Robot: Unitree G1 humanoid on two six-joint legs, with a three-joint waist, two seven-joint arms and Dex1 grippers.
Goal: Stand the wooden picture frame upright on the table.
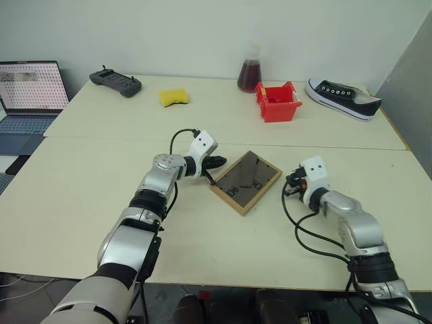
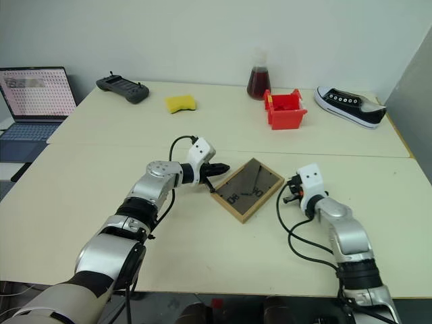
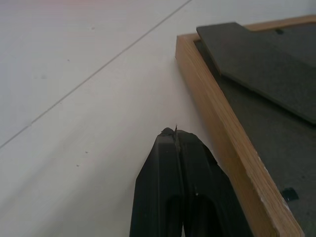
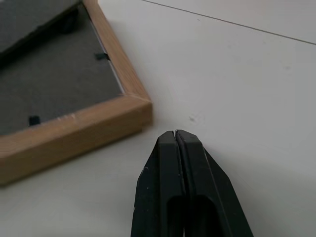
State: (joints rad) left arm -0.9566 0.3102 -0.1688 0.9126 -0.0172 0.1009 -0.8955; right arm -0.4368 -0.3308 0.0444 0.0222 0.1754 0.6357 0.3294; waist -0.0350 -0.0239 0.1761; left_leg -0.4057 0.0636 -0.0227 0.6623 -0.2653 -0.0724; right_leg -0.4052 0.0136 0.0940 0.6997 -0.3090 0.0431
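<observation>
Between the pinched-shut left gripper [image 1: 221, 161] and right gripper [image 4: 176, 136], wooden picture frame [image 1: 246, 181] is lying back-up, skewed diagonally across the table [image 1: 81, 189], bare tabletop surrounding it.

Both arms reach forward and angle inward. The left gripper [image 1: 219, 162] points forward and rightward, fingers pressed together, empty. The right gripper [image 1: 289, 186] points slightly downward, likewise closed and empty.

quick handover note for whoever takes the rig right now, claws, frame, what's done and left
Left claw: shut, empty, beside the wooden picture frame at its left edge.
Right claw: shut, empty, just off the frame's right corner.
Frame: lying flat, back panel up, stand folded against it, on the table near the seam.
Done: both claws brought to the frame.
Left: grip it, open the stand, set it upright.
</observation>
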